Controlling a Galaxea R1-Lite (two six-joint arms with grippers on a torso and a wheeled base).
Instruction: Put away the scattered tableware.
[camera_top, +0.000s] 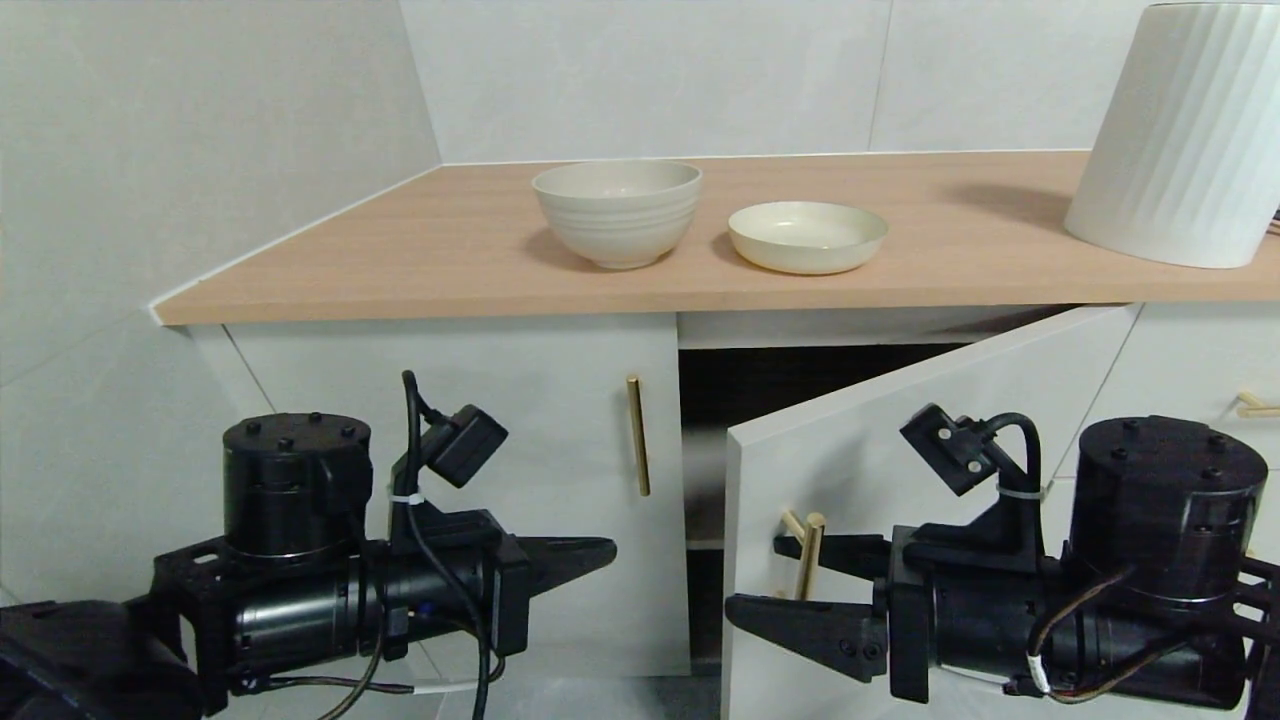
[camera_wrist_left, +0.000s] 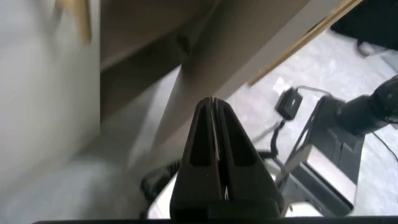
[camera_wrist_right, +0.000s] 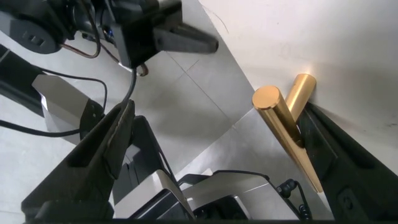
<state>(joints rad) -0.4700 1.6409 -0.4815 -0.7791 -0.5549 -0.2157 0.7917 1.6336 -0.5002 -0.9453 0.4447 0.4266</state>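
Two pieces of tableware are seen on the wooden surface: one deep ribbed bowl and one shallow dish. They are set upright, near each other but apart, the bowl on the robot's left of the dish. One tall white ribbed container is placed on the same surface, well apart from them on the right.

Below the surface, two cabinet doors are counted. The left door is shut, and one gold bar handle is fixed upright on it. The right door is swung open, and the dark cabinet interior is exposed behind it. One further gold handle is seen at the far right.

The left end effector is held low before the shut door; its fingers are pressed together with nothing between them.

The right end effector is held at the open door with its jaws spread. The open door's gold handle is enclosed between the two fingers and lies just beside one finger, while the other finger is kept well apart from it.
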